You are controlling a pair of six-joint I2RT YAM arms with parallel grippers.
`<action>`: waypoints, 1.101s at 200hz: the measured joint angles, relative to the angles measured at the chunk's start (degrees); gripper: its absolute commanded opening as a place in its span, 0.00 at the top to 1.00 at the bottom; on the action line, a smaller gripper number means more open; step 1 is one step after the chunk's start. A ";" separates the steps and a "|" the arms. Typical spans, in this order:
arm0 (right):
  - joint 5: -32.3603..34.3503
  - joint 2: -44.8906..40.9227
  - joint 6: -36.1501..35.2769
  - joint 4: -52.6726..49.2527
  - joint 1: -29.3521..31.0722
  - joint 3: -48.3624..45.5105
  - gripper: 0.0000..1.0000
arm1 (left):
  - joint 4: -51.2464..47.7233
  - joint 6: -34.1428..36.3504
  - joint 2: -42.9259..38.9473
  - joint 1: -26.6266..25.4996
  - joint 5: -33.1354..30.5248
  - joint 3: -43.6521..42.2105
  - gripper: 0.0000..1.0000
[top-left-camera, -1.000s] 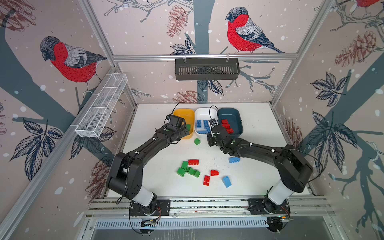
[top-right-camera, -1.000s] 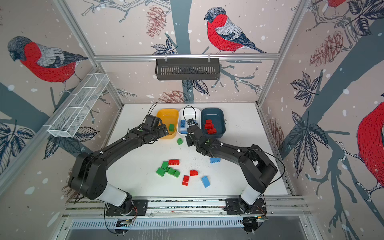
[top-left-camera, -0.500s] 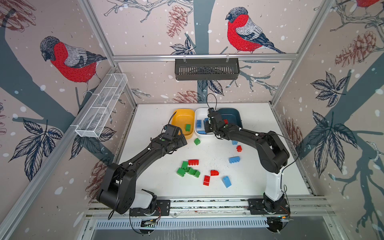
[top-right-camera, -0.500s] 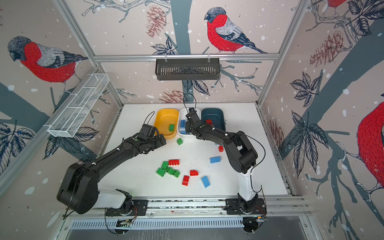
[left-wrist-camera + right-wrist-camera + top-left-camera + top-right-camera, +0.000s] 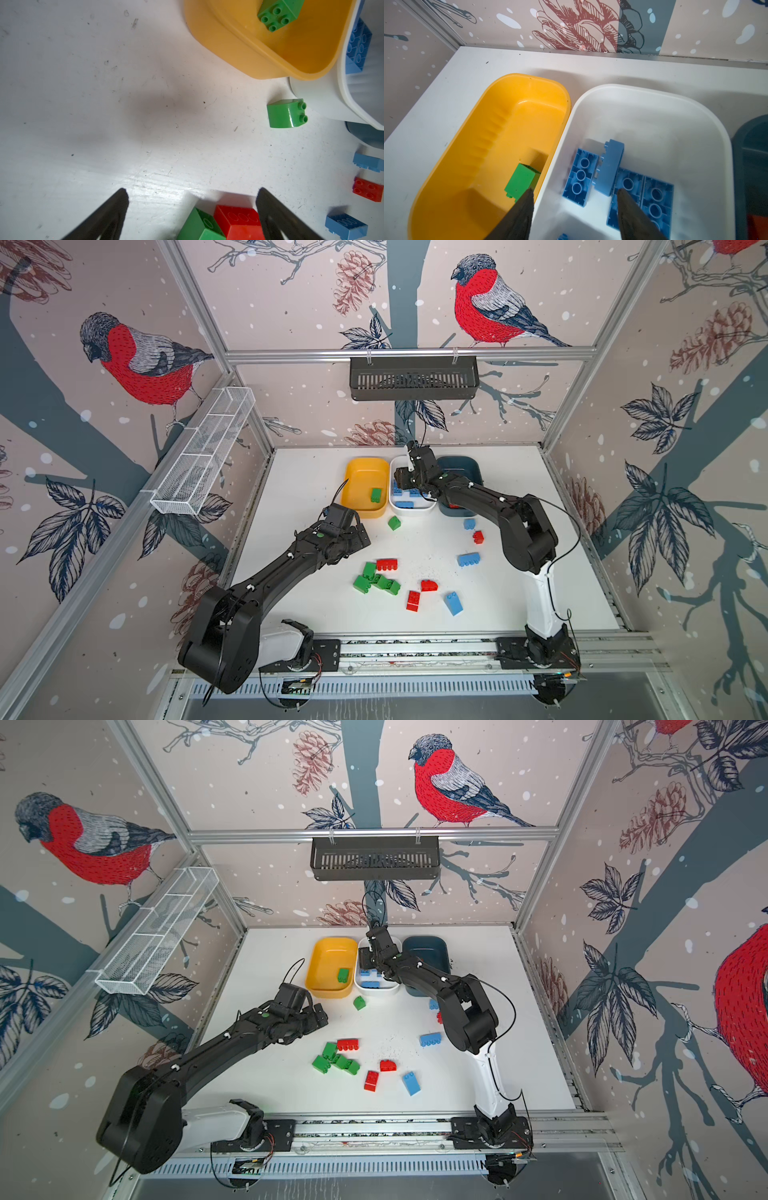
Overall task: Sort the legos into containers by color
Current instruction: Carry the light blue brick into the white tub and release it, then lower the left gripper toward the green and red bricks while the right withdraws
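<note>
Right gripper [image 5: 575, 192] is over the white tub [image 5: 654, 97], fingers apart with nothing between them. One finger crosses the edge where this tub meets the yellow tub [image 5: 500, 87].

Under it, blue legos [image 5: 580, 176] lie studs-down on the tub floor, and one stands on its side among them. Another is cut off at the edge of the wrist view. The green lego [image 5: 521, 182] in the yellow tub is partly covered by a finger.

The teal tub [image 5: 465, 462] is hard to read. The right arm [image 5: 478, 493] lies across it in both top views, and the wrist view clips it, showing only a sliver of a red lego [image 5: 758, 228] in the corner.

Left gripper [image 5: 192, 191] hovers over the tabletop [image 5: 83, 104], fingers spread wide and empty. Only the tips show, and the frame cuts off the green and red bricks seen between them.

The right arm is folded sharply at the elbow, its forearm reaching back to the tubs. The left arm [image 5: 282, 568] stretches long on a diagonal, its wrist short of the yellow tub.

A loose green lego [image 5: 394, 523] sits just in front of the white tub. The other loose legos [image 5: 413, 600] are scattered mid-tabletop.
</note>
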 measured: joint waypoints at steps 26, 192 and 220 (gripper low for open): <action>-0.31 -5.68 0.46 1.86 0.17 -6.38 0.25 | -0.63 -0.46 -0.61 -1.68 0.20 -0.33 0.04; 3.91 -27.39 6.05 14.05 2.36 -32.92 0.01 | -12.70 -0.92 -10.21 -14.67 4.70 -8.50 0.16; 4.55 -27.36 6.99 14.05 2.25 -32.83 0.00 | -12.46 -0.39 -8.63 -14.95 4.52 -8.39 0.25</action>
